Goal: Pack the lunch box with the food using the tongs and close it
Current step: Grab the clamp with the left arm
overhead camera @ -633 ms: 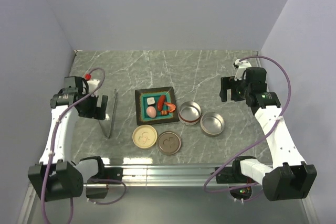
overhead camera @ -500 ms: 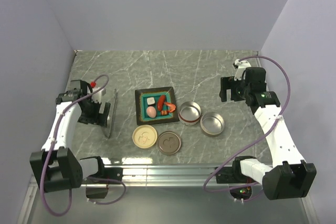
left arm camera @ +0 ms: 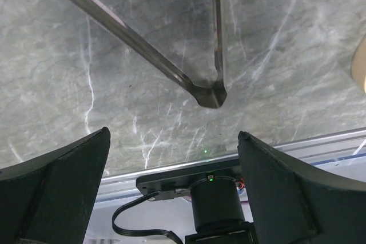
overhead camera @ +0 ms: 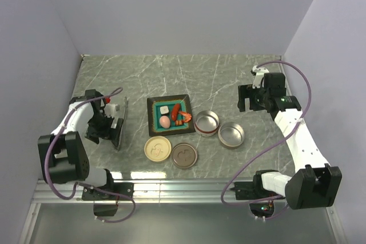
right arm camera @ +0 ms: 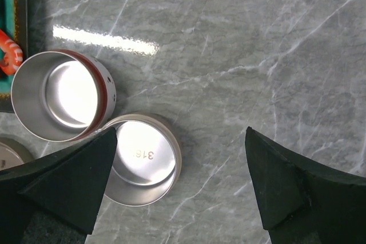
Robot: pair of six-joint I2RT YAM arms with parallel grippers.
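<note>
Hovers with the left hand (left arm camera: 173, 135) spread wide at the joined end of the tongs (left arm camera: 201, 91), gripping nothing.
Shows the tongs flat on the tabletop (overhead camera: 217, 78), left of the teal tray (overhead camera: 152, 119) carrying the food (overhead camera: 173, 116); shows the right hand (right arm camera: 180, 135) also spread apart, above two open steel tins (right arm camera: 63, 92).

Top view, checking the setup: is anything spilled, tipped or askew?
Nothing stands out: food sits on the teal tray, both steel tins stand upright, both lids lie flat, tongs lie on the table.

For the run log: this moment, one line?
left gripper open at tongs | right gripper open near tins | food on tray | nothing held
</note>
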